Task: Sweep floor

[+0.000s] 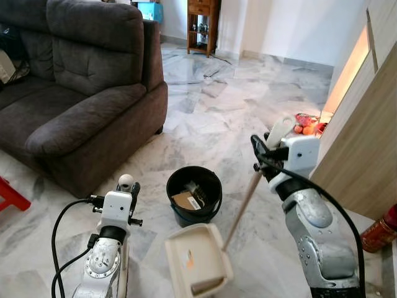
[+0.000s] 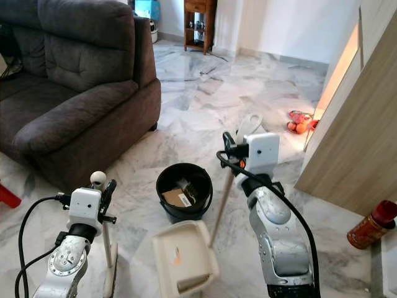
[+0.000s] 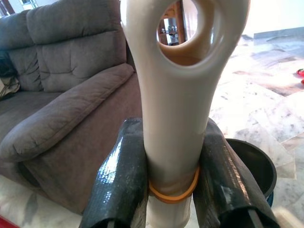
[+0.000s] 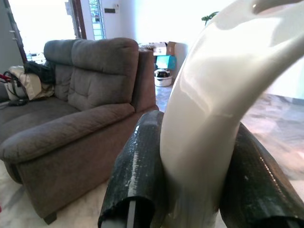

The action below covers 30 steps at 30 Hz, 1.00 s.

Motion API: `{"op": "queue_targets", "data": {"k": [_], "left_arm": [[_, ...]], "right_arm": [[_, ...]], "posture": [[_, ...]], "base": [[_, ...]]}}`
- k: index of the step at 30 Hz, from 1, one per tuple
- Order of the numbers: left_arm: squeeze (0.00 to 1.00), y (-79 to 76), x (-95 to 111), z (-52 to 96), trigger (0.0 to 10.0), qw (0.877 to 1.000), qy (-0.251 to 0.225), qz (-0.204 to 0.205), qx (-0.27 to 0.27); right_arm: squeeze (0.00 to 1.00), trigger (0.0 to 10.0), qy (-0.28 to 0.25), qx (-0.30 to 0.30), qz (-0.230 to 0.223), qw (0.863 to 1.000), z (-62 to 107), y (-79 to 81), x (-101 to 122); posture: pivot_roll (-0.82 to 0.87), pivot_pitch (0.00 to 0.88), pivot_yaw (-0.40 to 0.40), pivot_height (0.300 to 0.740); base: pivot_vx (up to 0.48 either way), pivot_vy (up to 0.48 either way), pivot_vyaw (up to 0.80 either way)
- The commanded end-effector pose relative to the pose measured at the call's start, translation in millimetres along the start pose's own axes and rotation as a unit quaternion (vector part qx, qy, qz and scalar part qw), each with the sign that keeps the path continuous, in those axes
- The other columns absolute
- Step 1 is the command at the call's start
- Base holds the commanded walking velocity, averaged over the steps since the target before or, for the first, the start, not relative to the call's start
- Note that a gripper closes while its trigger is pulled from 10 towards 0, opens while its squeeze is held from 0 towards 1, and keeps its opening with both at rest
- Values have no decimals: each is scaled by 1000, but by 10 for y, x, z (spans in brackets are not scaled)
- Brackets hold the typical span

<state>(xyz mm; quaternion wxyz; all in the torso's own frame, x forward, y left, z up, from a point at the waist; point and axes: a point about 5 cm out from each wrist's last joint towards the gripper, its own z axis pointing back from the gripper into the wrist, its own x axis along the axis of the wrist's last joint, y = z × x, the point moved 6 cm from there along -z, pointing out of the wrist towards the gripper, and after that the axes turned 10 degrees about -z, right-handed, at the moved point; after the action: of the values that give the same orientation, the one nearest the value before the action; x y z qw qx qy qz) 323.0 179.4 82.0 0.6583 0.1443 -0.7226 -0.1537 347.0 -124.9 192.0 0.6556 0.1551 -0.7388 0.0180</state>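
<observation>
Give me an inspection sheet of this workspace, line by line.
Surface: grey-white marble tile floor.
Job's things: cream plastic dustpan; cream long-handled broom; round black bin holding scraps.
Clutter: red bottle; small red-orange items near the wall.
Grippers: left hand shut on the broom handle; right hand shut on the dustpan handle.
Cables: black cables along both arms.
Surroundings: dark grey fabric sofa; light wooden panel; wooden shelf.

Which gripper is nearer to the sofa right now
Left. The left gripper, shut on a cream handle, sits just off the sofa armrest. The right gripper, shut on the dustpan handle, is beyond the bucket, by the cabinet.
</observation>
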Motion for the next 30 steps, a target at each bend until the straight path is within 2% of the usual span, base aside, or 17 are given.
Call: {"op": "queue_targets", "data": {"k": [1, 11, 15, 19, 25, 30], "left_arm": [[0, 48, 101, -51, 10000, 1000, -22, -13, 5], [0, 38, 108, -55, 10000, 1000, -24, -11, 4], [0, 42, 101, -55, 10000, 1000, -21, -9, 6], [0, 38, 99, -54, 10000, 1000, -21, -8, 6], [0, 37, 98, -46, 10000, 1000, -20, -8, 8], [0, 43, 100, -44, 10000, 1000, -21, -9, 10]], "right_arm": [[0, 10000, -32, 13, 3, 999, -19, 80, 224], [0, 10000, -54, 23, 8, 998, -66, 133, 508], [0, 10000, -112, -1, -9, 994, -98, 82, 767], [0, 10000, -121, -12, -26, 992, -121, 66, 769], [0, 10000, -116, -3, -43, 992, -164, 199, 703], [0, 10000, -120, 0, -51, 991, -175, 228, 712]], "posture": [[96, 9, 2, 740], [100, 12, 1, 740], [99, 12, 0, 740], [102, 12, 0, 740], [108, 14, -1, 740], [107, 14, -2, 740]], "base": [[0, 0, 0], [0, 0, 0], [0, 0, 0], [0, 0, 0], [0, 0, 0], [0, 0, 0]]}}
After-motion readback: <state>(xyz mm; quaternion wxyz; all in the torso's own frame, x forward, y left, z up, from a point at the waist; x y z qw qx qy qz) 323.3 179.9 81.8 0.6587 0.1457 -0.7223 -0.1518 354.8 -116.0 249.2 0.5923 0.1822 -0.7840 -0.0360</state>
